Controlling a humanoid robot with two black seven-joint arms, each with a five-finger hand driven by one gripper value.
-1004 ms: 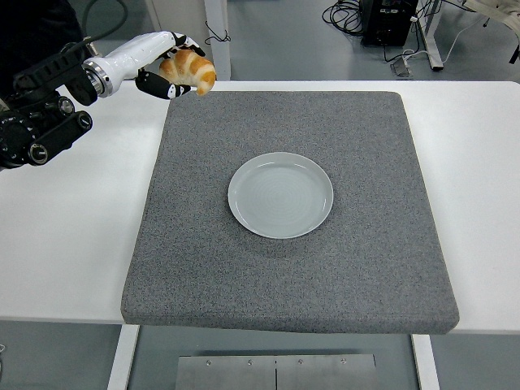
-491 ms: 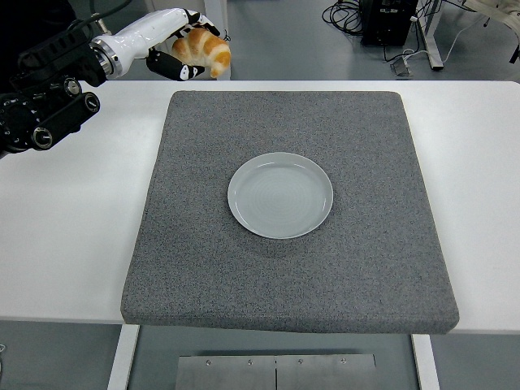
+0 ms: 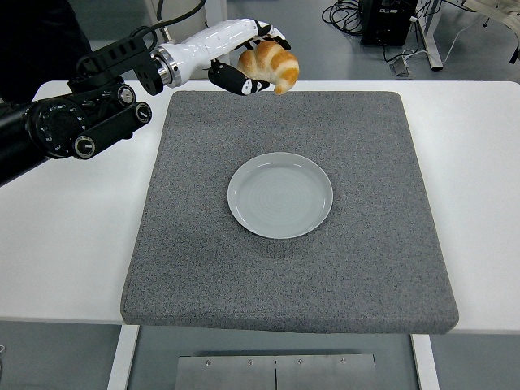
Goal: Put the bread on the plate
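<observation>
A golden croissant (image 3: pixel 271 67) hangs in the air above the far edge of the grey mat, held in my left hand (image 3: pixel 253 58), whose white and black fingers are curled around it. The black left arm reaches in from the left edge. An empty pale round plate (image 3: pixel 280 195) lies in the middle of the mat, well in front of the croissant and slightly to its right. My right arm does not show.
The grey foam mat (image 3: pixel 366 268) covers most of the white table (image 3: pixel 73 244). Beyond the table's far edge are floor cables and a black box (image 3: pixel 388 20).
My left arm has swung to the right with the croissant, from over the mat's far left corner to over the middle of its far edge. The plate has not moved.
</observation>
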